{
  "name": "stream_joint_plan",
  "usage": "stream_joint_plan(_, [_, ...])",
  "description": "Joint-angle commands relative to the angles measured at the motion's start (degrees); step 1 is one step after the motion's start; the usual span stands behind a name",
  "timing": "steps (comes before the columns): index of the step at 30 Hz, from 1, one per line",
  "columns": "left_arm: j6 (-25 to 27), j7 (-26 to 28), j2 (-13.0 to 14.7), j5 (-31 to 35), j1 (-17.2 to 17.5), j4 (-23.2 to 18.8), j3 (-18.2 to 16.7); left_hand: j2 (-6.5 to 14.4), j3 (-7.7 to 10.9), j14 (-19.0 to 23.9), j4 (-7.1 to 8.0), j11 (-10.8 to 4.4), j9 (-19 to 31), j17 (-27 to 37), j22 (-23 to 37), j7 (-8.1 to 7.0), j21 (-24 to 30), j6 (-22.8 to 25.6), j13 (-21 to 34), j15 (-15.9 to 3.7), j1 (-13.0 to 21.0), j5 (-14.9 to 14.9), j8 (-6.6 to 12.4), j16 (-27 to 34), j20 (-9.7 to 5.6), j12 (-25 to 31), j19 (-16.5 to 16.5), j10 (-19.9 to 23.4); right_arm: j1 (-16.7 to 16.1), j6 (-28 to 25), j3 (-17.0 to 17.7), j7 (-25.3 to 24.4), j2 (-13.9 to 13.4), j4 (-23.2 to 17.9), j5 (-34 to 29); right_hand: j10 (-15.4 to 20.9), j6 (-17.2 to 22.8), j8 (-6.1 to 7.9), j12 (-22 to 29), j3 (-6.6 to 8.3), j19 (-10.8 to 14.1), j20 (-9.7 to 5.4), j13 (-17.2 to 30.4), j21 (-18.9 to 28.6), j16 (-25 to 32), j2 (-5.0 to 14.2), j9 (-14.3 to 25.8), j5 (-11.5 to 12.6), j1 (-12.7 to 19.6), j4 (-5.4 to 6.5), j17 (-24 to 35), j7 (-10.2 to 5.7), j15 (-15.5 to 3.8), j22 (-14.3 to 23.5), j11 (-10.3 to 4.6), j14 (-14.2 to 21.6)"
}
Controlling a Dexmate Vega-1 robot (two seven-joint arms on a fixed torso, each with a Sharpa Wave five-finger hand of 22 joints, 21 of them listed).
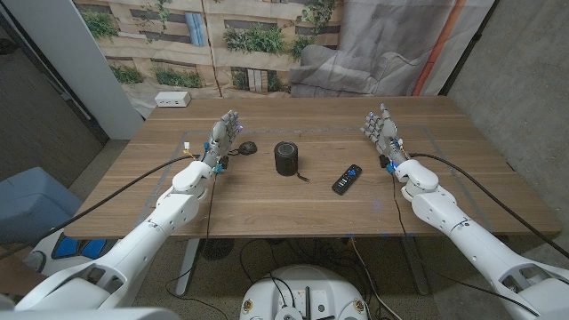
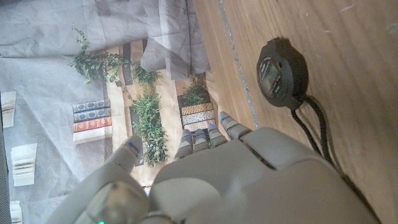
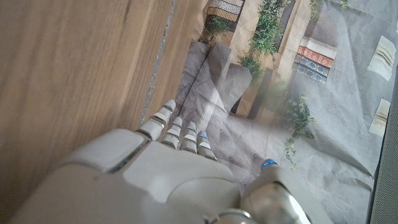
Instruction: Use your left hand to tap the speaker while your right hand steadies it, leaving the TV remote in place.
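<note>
A small black cylindrical speaker (image 1: 286, 159) stands upright near the middle of the wooden table (image 1: 293, 209), a thin cable trailing from its base. A black TV remote (image 1: 348, 178) lies to its right, at an angle. My left hand (image 1: 224, 136) is raised to the left of the speaker, fingers apart and holding nothing, apart from it. My right hand (image 1: 380, 130) stands to the right, beyond the remote, also with fingers spread and empty. The left wrist view shows my left hand (image 2: 217, 180) from behind, and the right wrist view my right hand (image 3: 168, 168).
A round black stopwatch-like device (image 2: 282, 73) with a cord lies on the table by my left hand, also seen in the head view (image 1: 248, 147). A white power strip (image 1: 172, 100) sits at the far left corner. A printed backdrop hangs behind the table.
</note>
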Motion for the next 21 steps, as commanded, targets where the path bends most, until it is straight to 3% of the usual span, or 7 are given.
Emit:
stream_joint_plan(1, [2.43,-0.84,2.62,1.6,-0.29,-1.68,0.85,4.19,0.77,0.18,-1.49,-0.33,0.15,0.14,0.04,-0.1,0.22,0.43,0.14,-0.54,1.38,-0.05,0.25,0.12,-0.99,0.18,1.04,0.57,0.6,-0.21,-0.9,-0.96,0.91,1.53,-1.2,0.44,-0.61,0.28,0.35,0.38,0.34,-0.03,0.08,0.28,0.37,0.99,0.3,0.38,-0.13,0.03,0.2,0.1,-0.37,0.29,-0.07,-0.27])
stream_joint_plan(6, [1.55,-2.21,3.48,2.44,-0.57,-1.67,1.12,3.19,1.18,0.56,-4.14,-0.78,0.16,0.15,0.0,-0.49,-0.09,1.2,0.16,-1.16,2.74,-0.47,0.38,-0.01,-1.26,0.09,1.3,1.26,1.01,0.02,-1.17,-1.19,0.96,2.12,-1.91,0.37,-0.68,0.24,0.36,0.37,0.29,-0.02,0.07,0.31,0.4,0.99,0.29,0.39,-0.14,0.05,0.1,0.06,-0.37,0.28,-0.09,-0.3])
stream_joint_plan(10, [2.24,-3.24,4.73,2.61,-0.42,-2.95,1.25,2.1,1.6,0.7,-7.57,-1.22,0.16,0.18,-0.01,-0.97,-0.36,1.5,0.18,-1.8,4.56,-0.89,0.49,-0.11,-1.48,-0.04,1.48,1.82,1.25,0.41,-1.22,-1.38,1.12,2.53,-2.24,0.32,-0.77,0.21,0.36,0.36,0.21,-0.07,0.06,0.31,0.42,0.99,0.29,0.4,-0.15,0.05,0.03,-0.12,-0.37,0.28,-0.06,-0.34])
stream_joint_plan(13, [1.84,-7.11,5.08,0.63,-0.47,-2.66,1.12,1.43,1.95,0.68,-10.92,-1.73,0.18,0.21,-0.01,-1.97,-0.56,2.0,0.19,-2.37,6.46,-1.1,0.74,-0.17,-1.56,-0.15,1.54,2.29,1.69,0.99,-1.41,-1.38,1.53,3.39,-2.62,0.31,-0.81,0.19,0.39,0.36,0.15,-0.08,0.05,0.33,0.45,1.0,0.29,0.42,-0.16,0.07,-0.07,-0.11,-0.43,0.28,-0.15,-0.4])
stream_joint_plan(18, [2.75,-9.96,6.88,0.99,-0.86,-3.39,1.81,0.69,1.98,0.11,-13.67,-2.32,0.18,0.25,0.01,-1.99,-0.78,1.56,0.22,-2.81,8.01,-1.12,0.6,-0.31,-1.97,-0.4,1.17,2.06,2.1,1.47,-1.81,-1.45,1.92,4.0,-3.25,0.25,-0.85,0.18,0.4,0.36,0.09,-0.06,0.04,0.36,0.48,1.03,0.29,0.44,-0.16,0.08,-0.19,-0.12,-0.54,0.28,-0.21,-0.46])
stream_joint_plan(21, [2.92,-11.8,7.82,1.19,-1.16,-3.58,2.18,0.45,1.92,-0.13,-14.37,-2.53,0.18,0.26,0.02,-2.18,-0.84,1.41,0.22,-2.98,8.44,-1.14,0.57,-0.35,-2.07,-0.45,1.01,1.96,2.2,1.66,-1.95,-1.48,1.94,4.13,-3.56,0.23,-0.9,0.16,0.41,0.37,0.04,-0.08,0.03,0.36,0.49,1.05,0.29,0.46,-0.15,0.08,-0.25,-0.1,-0.58,0.28,-0.25,-0.48])
